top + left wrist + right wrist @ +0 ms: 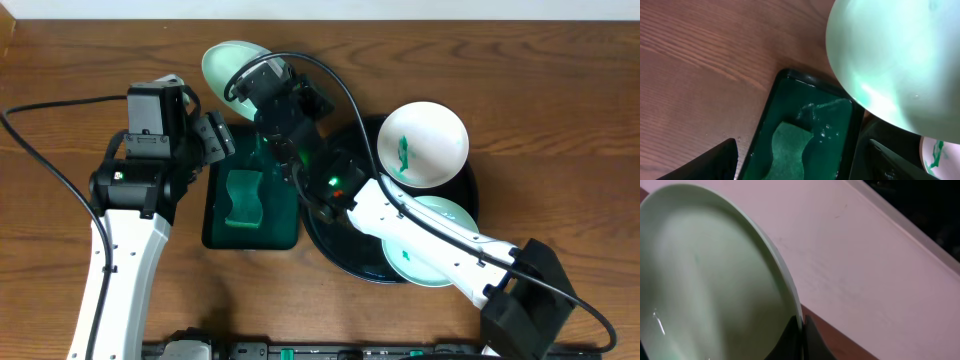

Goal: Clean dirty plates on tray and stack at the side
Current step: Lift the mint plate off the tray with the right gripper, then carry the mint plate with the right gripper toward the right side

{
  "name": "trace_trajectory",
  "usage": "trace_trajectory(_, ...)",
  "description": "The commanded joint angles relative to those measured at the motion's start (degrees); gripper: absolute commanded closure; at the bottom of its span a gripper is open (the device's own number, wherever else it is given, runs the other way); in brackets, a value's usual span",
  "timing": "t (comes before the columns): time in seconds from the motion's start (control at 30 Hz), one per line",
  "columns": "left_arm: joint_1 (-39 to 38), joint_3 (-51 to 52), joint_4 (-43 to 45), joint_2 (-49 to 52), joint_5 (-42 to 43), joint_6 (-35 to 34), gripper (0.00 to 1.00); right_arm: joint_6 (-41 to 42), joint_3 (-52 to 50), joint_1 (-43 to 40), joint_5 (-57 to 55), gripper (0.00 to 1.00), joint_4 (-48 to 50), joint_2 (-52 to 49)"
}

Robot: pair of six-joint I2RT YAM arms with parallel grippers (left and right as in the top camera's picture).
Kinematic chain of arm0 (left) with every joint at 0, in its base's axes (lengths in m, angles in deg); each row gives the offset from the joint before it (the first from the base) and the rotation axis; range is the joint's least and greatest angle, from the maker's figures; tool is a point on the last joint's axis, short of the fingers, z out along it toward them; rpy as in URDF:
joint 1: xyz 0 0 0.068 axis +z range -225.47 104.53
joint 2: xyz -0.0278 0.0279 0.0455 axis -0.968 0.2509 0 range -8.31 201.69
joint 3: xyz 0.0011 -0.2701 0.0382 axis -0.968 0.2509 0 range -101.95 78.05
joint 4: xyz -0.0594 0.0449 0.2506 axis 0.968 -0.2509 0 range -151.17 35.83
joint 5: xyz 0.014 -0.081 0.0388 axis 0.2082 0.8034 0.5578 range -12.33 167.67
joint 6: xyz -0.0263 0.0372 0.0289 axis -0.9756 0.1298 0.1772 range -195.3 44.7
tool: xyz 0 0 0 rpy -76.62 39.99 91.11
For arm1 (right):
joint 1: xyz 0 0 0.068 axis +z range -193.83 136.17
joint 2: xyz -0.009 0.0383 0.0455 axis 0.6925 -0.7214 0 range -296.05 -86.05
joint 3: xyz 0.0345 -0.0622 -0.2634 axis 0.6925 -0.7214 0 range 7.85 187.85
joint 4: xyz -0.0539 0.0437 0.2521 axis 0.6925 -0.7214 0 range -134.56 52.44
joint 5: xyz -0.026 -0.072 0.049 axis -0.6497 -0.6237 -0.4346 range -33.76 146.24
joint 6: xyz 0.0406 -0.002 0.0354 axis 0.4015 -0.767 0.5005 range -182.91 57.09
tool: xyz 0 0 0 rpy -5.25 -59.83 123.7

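While the left fingers [220, 140] are spread apart beside the dark green tray [215, 235], one mint plate [222, 62] is clamped by its rim in the right fingers [801, 339], held up over that tray's far end. Farther right, a smeared white plate [425, 140] and another mint plate [440, 215] are carried on the black tray [335, 248].

Three plates: one white plate [425, 143], one pale green plate [222, 62] and another pale green plate [452, 213]. One round black tray [335, 250]. One rectangular dark green tray [212, 215]. One green sponge [243, 198]. Two robot arms, a left arm [120, 240] and a right arm [430, 235]. One wooden worktop [560, 120].
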Motion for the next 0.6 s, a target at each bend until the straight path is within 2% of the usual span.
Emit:
trace_trajectory(0.0,0.2,-1.0,-0.1,0.1,-0.5,0.1,0.19,-1.6,1.2,0.9,-1.7,0.99,1.4,0.0)
trace_trajectory(0.57,0.2,-1.0,-0.1,0.1,-0.5,0.1,0.19,-1.6,1.2,2.0,-1.8,0.99,3.1,0.0)
